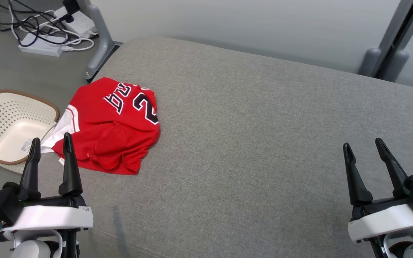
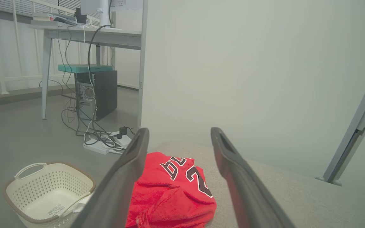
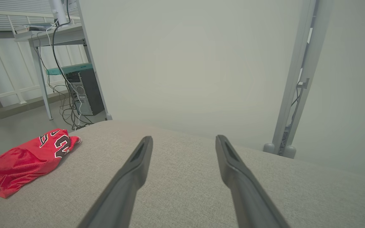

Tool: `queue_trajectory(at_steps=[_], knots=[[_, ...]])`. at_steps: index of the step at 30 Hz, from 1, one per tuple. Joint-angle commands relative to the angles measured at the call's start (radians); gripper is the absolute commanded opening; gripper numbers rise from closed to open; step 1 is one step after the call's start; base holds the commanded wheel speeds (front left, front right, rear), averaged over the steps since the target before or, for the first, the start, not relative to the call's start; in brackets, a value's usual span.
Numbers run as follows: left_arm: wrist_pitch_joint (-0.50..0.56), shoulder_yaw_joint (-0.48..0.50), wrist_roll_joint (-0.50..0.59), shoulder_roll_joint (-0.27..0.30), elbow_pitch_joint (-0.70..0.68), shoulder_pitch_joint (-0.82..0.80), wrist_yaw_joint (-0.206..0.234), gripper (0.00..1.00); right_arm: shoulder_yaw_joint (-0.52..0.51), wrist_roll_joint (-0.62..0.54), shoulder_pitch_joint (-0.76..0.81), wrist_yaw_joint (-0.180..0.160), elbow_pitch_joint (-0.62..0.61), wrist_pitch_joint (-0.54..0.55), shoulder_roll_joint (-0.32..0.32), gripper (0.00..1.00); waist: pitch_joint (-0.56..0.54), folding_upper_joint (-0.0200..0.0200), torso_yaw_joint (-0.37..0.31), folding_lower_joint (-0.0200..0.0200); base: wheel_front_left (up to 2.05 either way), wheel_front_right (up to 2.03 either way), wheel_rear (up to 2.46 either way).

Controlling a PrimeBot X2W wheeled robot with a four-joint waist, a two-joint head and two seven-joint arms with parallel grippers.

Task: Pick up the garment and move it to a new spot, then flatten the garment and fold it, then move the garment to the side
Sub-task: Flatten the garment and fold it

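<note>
The red basketball jersey is lying crumpled, lettering and a number facing up, just ahead of the left pincer and a little toward its inner side. It is sitting near the edge of the grey fabric-covered bench. A white part of it is trailing off that edge on the pincer's outer side, toward the perforated cream laundry basket that is standing on the floor just beside the bench.

The left pincer is hovering with its fingers spread wide and nothing between them. In the head view its inner finger is overlapping the jersey's near hem (whether it is touching the cloth I cannot tell; the left wrist view suggests it is hanging above and short of it). The right pincer is also standing spread and empty, with the jersey well apart from it, far off to its inner side across bare bench.

By my reading the first step is only starting: the jersey is not yet being gripped or lifted. The next move is probably calling for the left pincer to go forward and down onto a raised fold of the heap. It should be pinching enough layers that the slippery cloth is not sliding out, then carrying it toward the open bench in front of the right pincer.
</note>
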Motion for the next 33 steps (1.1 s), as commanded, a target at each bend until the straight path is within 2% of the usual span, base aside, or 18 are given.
queue_trajectory(at_steps=[1, 13, 20, 26, 33], knots=[[-0.003, 0.009, 0.011, -0.003, 0.0, 0.001, -0.01, 1.0, -0.001, -0.003, -0.006, 0.0, -0.006, 0.006, -0.004, 1.0, 0.007, 0.0, 0.026, 0.0, 0.0, 0.0, 0.0], [-0.004, 0.056, 0.087, -0.046, 0.012, -0.037, -0.06, 1.0, 0.005, -0.009, -0.011, 0.0, -0.027, 0.021, -0.004, 1.0, 0.025, 0.0, 0.042, 0.0, 0.0, 0.0, 0.0], [0.026, 0.076, 0.091, -0.019, 0.059, -0.181, -0.067, 1.0, 0.009, -0.024, -0.034, 0.0, -0.05, 0.035, -0.004, 1.0, 0.071, 0.0, 0.011, 0.0, 0.0, 0.0, 0.0], [0.098, 0.076, 0.038, 0.016, 0.29, -0.375, -0.133, 1.0, 0.03, -0.041, -0.077, 0.0, -0.07, 0.05, -0.004, 1.0, 0.145, 0.0, -0.048, 0.0, 0.0, 0.0, 0.0], [0.179, 0.047, -0.027, -0.005, 0.664, -0.526, -0.234, 1.0, 0.036, -0.053, -0.113, 0.0, -0.074, 0.053, -0.004, 1.0, 0.223, 0.0, -0.106, 0.0, 0.0, 0.0, 0.0]])
